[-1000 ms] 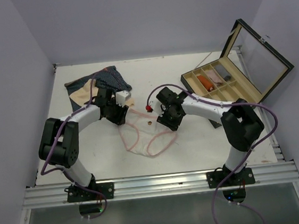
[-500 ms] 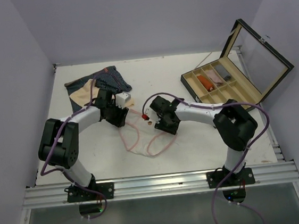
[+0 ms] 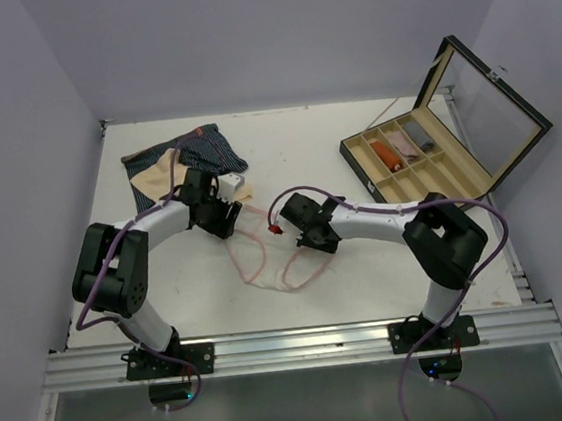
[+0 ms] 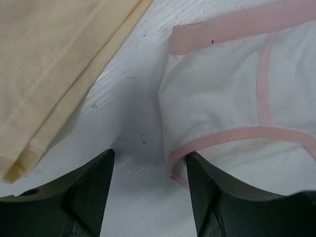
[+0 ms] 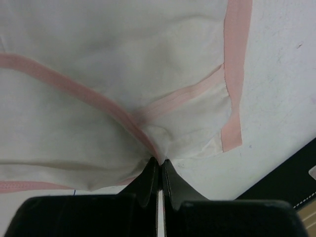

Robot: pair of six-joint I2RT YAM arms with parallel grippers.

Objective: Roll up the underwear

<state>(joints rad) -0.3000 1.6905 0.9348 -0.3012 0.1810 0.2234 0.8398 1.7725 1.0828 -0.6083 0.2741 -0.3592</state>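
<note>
On the white table [image 3: 368, 272] a compartmented wooden box [image 3: 409, 162] sits at about 2 o'clock. Its glass lid [image 3: 497, 112] is propped open toward the right wall, and an orange roll [image 3: 386, 153] lies in one compartment. The right arm's purple cable [image 3: 304, 189] arches over the middle of the table. At about 10 o'clock the navy striped underwear [image 3: 212, 149] lies crumpled, overlapping the beige underwear [image 3: 161, 171], and the left arm reaches in just beside both. The pink-and-white underwear [image 3: 266, 262] lies near the table's centre between the two grippers. It is spread mostly flat, white cloth edged with pink bands at waist and leg openings. The right gripper [image 5: 159, 165], at the garment's 2 o'clock side, is clenched on a pinch of this cloth, which puckers into folds at the fingertips. The left gripper [image 4: 149, 163], at the garment's 11 o'clock edge, stands released, jaws apart over bare table. One of its fingers [image 4: 207, 192] is at the pink hem, and the beige edge lies just beside the other finger, apart from the white cloth.
</note>
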